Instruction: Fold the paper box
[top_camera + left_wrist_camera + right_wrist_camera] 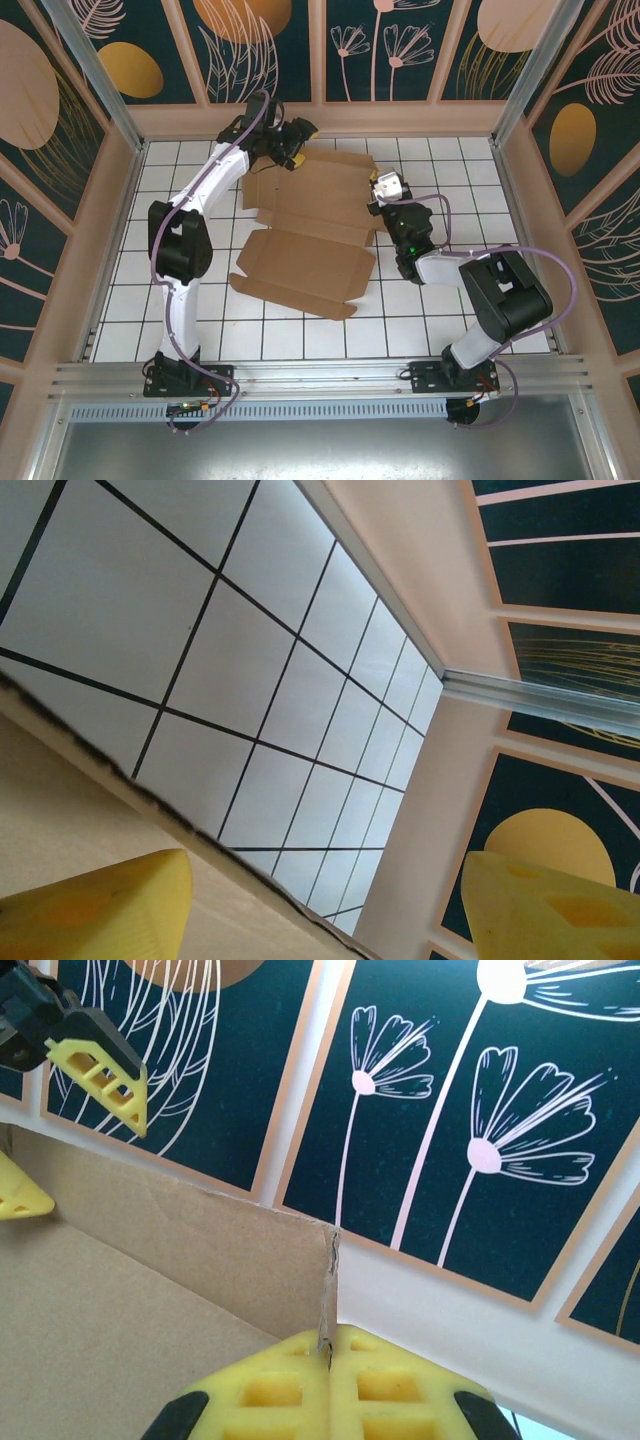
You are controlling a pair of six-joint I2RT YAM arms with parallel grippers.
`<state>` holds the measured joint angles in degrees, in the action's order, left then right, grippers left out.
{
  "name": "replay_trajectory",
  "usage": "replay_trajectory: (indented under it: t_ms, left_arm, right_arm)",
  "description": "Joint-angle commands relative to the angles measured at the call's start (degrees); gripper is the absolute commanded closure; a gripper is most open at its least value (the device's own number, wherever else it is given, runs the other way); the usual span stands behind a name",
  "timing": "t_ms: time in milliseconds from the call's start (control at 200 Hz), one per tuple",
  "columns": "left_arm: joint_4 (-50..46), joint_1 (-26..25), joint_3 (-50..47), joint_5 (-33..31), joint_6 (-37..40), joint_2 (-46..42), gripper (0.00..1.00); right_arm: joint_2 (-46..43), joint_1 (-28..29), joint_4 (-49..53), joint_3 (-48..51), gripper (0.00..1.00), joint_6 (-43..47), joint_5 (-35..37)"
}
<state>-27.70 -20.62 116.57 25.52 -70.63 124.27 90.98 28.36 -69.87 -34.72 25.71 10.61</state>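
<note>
Right fingers (270,1385): pressed together, pinching a thin upright edge of the paper box (120,1300) between their tips.
Left fingers (100,910): spread wide and gripping nothing. One lay just beside a raw cardboard edge, and the other was well apart from it.
Box near the right fingers: a raised panel stood just beyond them and ran away to their left. A flat panel lay below it.
Box near the left fingers: seen from the right wrist, the panel's top edge passed between the two spread tips (95,1060).
Box overall: the paper box (310,215) lay between the two sets of fingers on the table (200,330). Most of it was unfolded, with its near flap flat on the side away from both.
Step in hand: probably standing up the far wall, with the right fingers holding its corner.
Next move: it seemingly called for the left fingers to close on or press that edge, while the right fingers let go of the corner.
Count: one paper box, one table, two arms and two pairs of fingers.
</note>
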Motion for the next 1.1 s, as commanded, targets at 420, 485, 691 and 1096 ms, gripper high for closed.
replay_trajectory:
  t_ms: [420, 485, 691, 1096]
  left_arm:
    - [-3.29, 0.31, 0.23, 0.33, -4.23, 0.88, 0.54]
    - [-3.11, 0.32, 0.18, 0.32, -4.27, 0.98, 0.58]
    - [-1.73, 0.32, -0.94, 0.47, -4.5, 0.71, 0.73]
    - [8.19, 0.4, -11.42, 2.99, -4.77, -1.39, 1.0]
  right_arm:
    - [-0.92, 1.69, -8.0, 1.32, 0.92, 4.78, 3.04]
    - [-0.96, 1.7, -8.0, 1.49, 0.91, 5.02, 3.08]
    - [-1.72, 1.68, -6.47, 2.17, 0.75, 4.2, 2.78]
    - [-15.32, 0.53, 15.6, -0.25, 0.33, -10.0, -15.88]
